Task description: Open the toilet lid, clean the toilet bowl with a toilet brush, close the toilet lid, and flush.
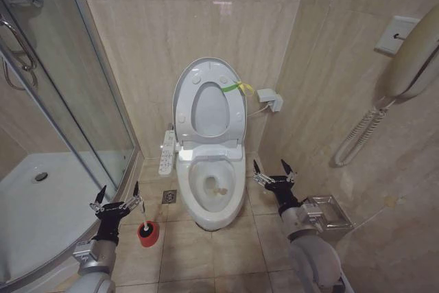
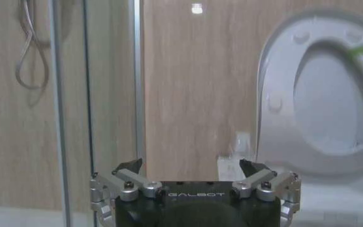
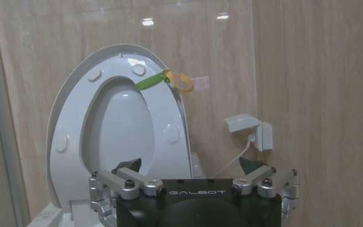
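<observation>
— White plastic, that toilet lid [image 1: 208, 73]: raised against the wall, seat up with it, yellow-green band [image 1: 236, 88] at its edge. Toilet bowl [image 1: 214, 190] lies exposed.

— And the toilet brush [image 1: 146, 226]?

— In its red holder [image 1: 148, 234] on the floor, just beside the left pincer [image 1: 117, 196], which is spread and empty. Right pincer [image 1: 274, 170] likewise, beside the bowl.

— Handling?

— Probably light, thin and slippery; I'd pinch the handle high, squarely. Little of it shows.
</observation>
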Controlling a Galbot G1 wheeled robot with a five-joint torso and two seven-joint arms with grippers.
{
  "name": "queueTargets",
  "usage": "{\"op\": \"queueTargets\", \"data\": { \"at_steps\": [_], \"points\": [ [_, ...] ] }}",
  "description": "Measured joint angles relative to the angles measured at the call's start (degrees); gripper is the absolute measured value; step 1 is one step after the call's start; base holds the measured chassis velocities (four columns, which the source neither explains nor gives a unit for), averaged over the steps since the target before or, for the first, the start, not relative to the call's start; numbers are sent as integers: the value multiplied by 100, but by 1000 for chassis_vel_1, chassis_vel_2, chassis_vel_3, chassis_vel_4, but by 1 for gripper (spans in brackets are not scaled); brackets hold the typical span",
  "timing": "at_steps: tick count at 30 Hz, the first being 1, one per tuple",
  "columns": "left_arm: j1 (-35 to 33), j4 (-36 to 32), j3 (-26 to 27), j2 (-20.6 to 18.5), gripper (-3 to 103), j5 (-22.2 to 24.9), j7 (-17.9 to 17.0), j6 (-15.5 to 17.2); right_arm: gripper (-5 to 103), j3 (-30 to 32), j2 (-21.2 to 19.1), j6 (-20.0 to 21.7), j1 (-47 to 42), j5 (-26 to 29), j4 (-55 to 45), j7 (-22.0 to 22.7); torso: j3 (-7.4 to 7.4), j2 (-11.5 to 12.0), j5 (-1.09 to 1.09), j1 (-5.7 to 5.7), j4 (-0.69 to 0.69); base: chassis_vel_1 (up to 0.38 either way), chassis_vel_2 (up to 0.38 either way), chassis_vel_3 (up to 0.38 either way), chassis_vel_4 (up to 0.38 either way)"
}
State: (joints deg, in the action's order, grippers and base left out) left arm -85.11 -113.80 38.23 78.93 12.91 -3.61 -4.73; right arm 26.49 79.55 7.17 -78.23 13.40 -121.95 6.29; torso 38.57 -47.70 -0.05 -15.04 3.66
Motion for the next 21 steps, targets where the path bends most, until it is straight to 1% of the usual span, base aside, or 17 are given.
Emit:
{"op": "queueTargets", "data": {
  "at_steps": [2, 3, 4, 5, 6, 8, 9, 11, 12, 14, 18, 21],
  "points": [
    [0, -32, -11, -59, 100, -4, 0, -25, 100, -1, 1, 0, 0, 0, 0, -1, 0, 0, -1, -1, 1, 0, 0, 0, 0],
    [-53, -222, -9, -117, 100, 5, -10, 25, 100, -1, 0, 0, 0, 0, 0, 0, 0, 0, 4, 0, -2, 0, 0, 0, 0],
    [-118, -520, 21, -179, 100, 48, -30, 154, 100, -1, 1, 0, 0, 0, 0, -1, 0, 0, 6, 0, -1, 0, 0, 0, 0],
    [-118, -520, 21, -179, 100, 48, -30, 154, 100, -1, 1, 0, 0, 0, 0, -1, 0, 0, 6, 0, -1, 0, 0, 0, 0],
    [-169, -725, 51, -211, 100, 84, -46, 254, 100, -1, 1, 0, 0, 0, 0, -1, 0, 0, 3, 0, -1, 0, 0, 0, 0],
    [-299, -1207, 145, -279, 100, 155, -89, 426, 100, -1, 1, 0, 0, 0, 0, -1, -1, -1, 7, 1, -2, 0, 0, 0, 0],
    [-299, -1207, 145, -279, 100, 155, -89, 426, 100, -1, 1, 0, 0, 0, 0, -1, -1, -1, 7, 1, -2, 0, 0, 0, 0],
    [-508, -1704, 216, -319, 100, 212, -111, 551, 100, -1, 0, 0, 0, 0, 0, -1, -1, -1, 5, 1, -1, 0, 0, 0, 0],
    [-508, -1704, 216, -319, 100, 212, -111, 551, 100, -1, 0, 0, 0, 0, 0, -1, -1, -1, 5, 1, -1, 0, 0, 0, 0],
    [-643, -1992, 247, -310, 100, 214, -114, 586, 100, -1, 1, 0, 0, 0, 0, -1, -1, -1, 5, 1, -2, 0, 0, 0, 0],
    [-702, -1945, 230, -240, 100, 158, -115, 537, 100, -1, 1, 0, 0, 0, 0, -1, -1, -1, 6, 1, -1, 0, 0, 0, 0],
    [-650, -1438, 160, -185, 100, 64, -109, 318, 100, -1, 1, 0, 0, 0, 0, -1, -1, -1, 5, 1, -1, 0, 0, 0, 0]
  ]
}}
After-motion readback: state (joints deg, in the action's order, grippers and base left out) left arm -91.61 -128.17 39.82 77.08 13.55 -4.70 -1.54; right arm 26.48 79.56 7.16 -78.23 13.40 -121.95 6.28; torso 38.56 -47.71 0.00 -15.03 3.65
